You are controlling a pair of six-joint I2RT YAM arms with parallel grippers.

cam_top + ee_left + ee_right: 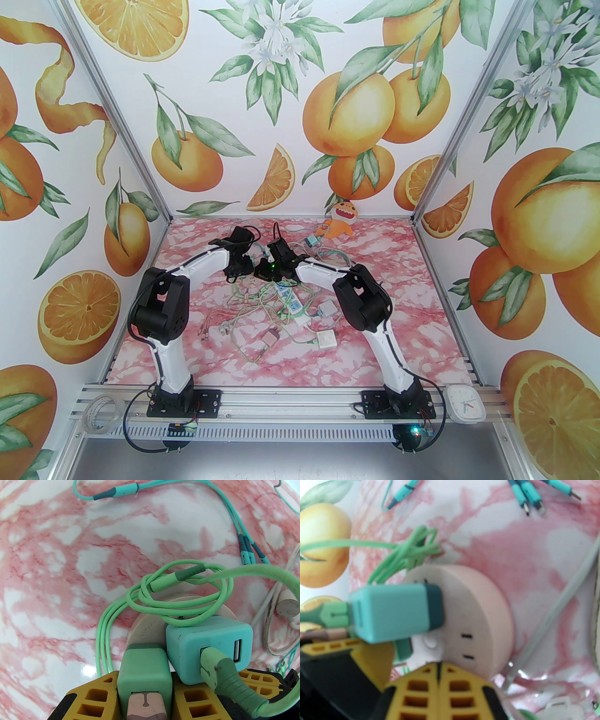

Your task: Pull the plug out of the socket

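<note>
A round pale-pink socket (150,627) lies on the pink marble table, seen in the right wrist view as a thick disc (480,611). Two plugs sit in its face: a green cube plug (143,660) with a pink USB connector in it, and a teal cube charger (206,639) with a green cable. My left gripper (145,686) is shut on the green plug, one yellow finger on each side. My right gripper (438,667) is shut with nothing between its fingers, its tips against the socket's near edge. In the top view both grippers (241,269) (265,272) meet at mid-table.
Loose green and teal cables (182,592) loop around the socket. A white power strip (290,300) and white adapters (326,338) lie nearer the bases. An orange plush toy (342,218) sits at the back wall, and a white clock (465,404) rests on the front rail.
</note>
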